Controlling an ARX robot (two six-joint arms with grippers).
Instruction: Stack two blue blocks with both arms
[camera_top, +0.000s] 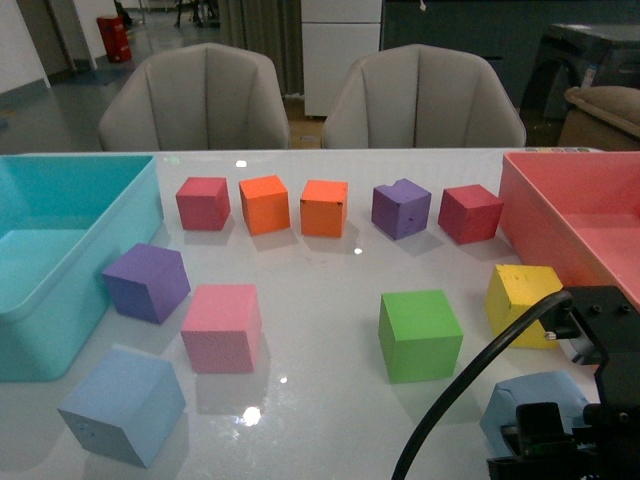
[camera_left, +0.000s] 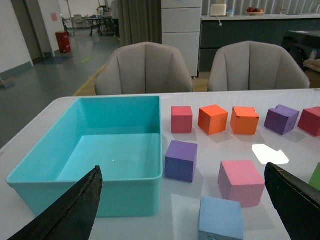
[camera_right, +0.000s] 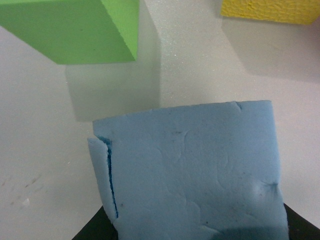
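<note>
On the table (camera_top: 320, 290) one blue block (camera_top: 122, 405) lies flat near the near left corner, just in front of the turquoise bin (camera_top: 40, 330) and near a pink block (camera_top: 222, 327). The second blue block (camera_top: 535, 405) sits by the near edge on the right, in front of the yellow block (camera_top: 523, 303) and beside the green block (camera_top: 420, 335). The right arm (camera_top: 600, 340) and its cable (camera_top: 450, 400) hide part of it in the front view.

The right wrist view shows this second block from close up, filling the lower middle of the picture. Its face is creased and dented, and there is a split along one edge. Only dark slivers of the right gripper (camera_right: 197, 231) show at either side of the block, so I cannot tell whether the jaws press it.

The front view shows nothing of the left arm. The left wrist view shows the left gripper (camera_left: 182, 170) with its two fingers (camera_left: 75, 210) spread wide and nothing between them. It hangs above the near left part of the table, looking over the bin, the first blue block and a purple block (camera_left: 180, 160).
</note>
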